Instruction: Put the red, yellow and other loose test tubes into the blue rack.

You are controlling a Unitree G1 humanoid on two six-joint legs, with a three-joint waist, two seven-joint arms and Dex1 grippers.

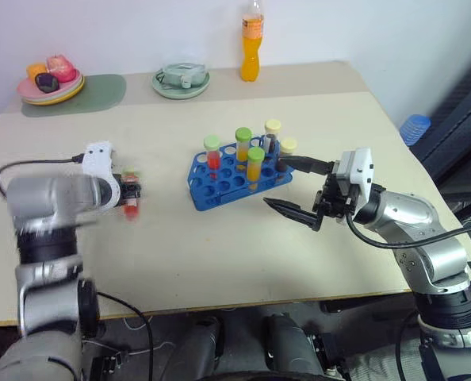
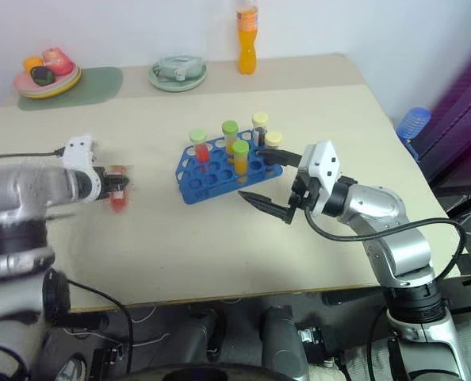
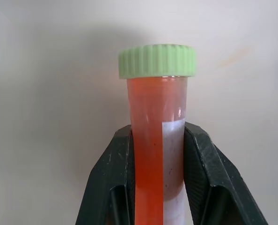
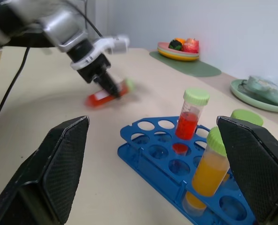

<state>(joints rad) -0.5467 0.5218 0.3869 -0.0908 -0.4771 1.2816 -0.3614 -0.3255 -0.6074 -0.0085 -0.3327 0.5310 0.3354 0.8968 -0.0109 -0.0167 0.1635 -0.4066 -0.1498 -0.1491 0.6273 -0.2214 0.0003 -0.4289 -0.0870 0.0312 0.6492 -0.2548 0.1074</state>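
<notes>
the left gripper [image 3: 157, 183] has its fingers [image 3: 110, 187] clamped on a red test tube [image 3: 157, 140], lifted above the desk [image 1: 220, 246] well left of the blue rack [image 1: 212, 186]. the tube's long axis runs across the fingers, green cap at the far end; a white label on its side shows no readable writing. the right gripper [image 1: 299, 190] hangs just beside the rack's right end, fingers wide apart. five capped tubes stand upright in the rack. beyond stands an orange bottle [image 1: 252, 48], label unreadable.
</notes>
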